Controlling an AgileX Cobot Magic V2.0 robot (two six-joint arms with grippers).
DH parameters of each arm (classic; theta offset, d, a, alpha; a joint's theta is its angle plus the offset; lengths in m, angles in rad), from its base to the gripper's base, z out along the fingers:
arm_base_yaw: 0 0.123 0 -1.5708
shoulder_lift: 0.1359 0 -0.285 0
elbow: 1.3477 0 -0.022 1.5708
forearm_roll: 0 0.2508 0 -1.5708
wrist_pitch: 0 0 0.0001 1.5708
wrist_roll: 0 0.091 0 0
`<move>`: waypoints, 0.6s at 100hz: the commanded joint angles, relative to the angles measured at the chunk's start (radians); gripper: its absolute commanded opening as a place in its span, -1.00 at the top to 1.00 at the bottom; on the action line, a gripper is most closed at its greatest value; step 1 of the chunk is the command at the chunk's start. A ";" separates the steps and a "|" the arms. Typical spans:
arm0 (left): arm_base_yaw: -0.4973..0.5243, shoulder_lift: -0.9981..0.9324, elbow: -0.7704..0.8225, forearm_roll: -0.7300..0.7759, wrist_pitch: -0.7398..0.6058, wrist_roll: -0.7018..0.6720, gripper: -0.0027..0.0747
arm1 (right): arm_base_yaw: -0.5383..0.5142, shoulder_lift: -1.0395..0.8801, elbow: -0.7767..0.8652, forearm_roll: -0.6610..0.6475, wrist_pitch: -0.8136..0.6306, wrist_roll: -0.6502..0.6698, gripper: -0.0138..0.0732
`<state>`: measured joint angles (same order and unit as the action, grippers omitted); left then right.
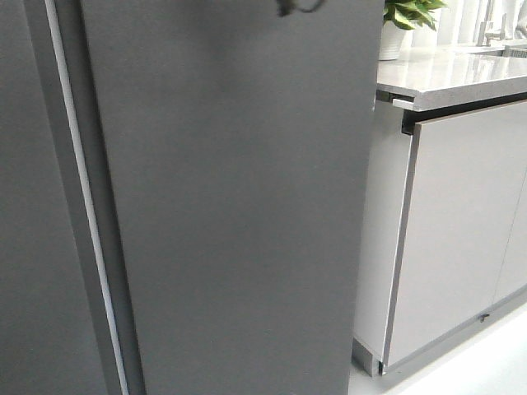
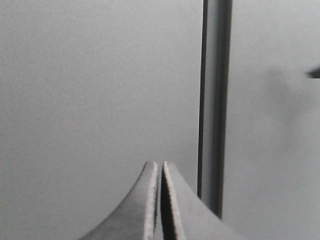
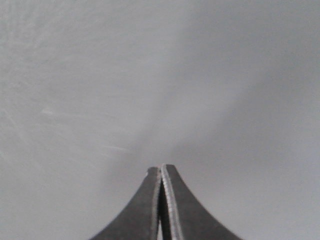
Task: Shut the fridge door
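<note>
The fridge door [image 1: 230,206] is a tall matte dark grey slab that fills the middle of the front view. Only its outer face shows, and its inner lining is hidden. A narrow seam with a pale strip [image 1: 86,230] runs down its left edge. Only a bit of a gripper shows at the top edge of the front view. My left gripper [image 2: 160,164] is shut and empty, close to a grey face beside the vertical seam [image 2: 215,100]. My right gripper [image 3: 161,167] is shut and empty, its tips very near the plain grey door face [image 3: 150,75]. I cannot tell whether either touches it.
The other plain dark grey fridge panel [image 1: 33,247] stands left of the seam. Glossy light grey cabinet doors [image 1: 461,222] stand to the right under a pale stone countertop [image 1: 453,74] with a potted plant [image 1: 408,20]. A pale floor [image 1: 478,362] shows at the lower right.
</note>
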<state>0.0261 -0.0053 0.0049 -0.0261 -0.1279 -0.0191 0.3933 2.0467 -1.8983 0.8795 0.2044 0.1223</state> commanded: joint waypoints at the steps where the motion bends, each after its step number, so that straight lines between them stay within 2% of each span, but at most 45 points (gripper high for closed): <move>1: -0.006 -0.011 0.035 -0.004 -0.072 -0.004 0.98 | -0.038 -0.175 0.095 -0.057 -0.095 -0.002 0.79; 35: -0.006 -0.011 0.035 -0.004 -0.072 -0.004 0.98 | -0.189 -0.617 0.596 -0.322 -0.126 -0.002 0.79; 60: -0.006 -0.011 0.035 -0.004 -0.072 -0.004 0.98 | -0.281 -0.923 0.899 -0.503 -0.170 -0.002 0.79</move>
<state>0.0261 -0.0053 0.0049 -0.0261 -0.1279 -0.0191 0.1390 1.2341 -1.0491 0.4479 0.1178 0.1259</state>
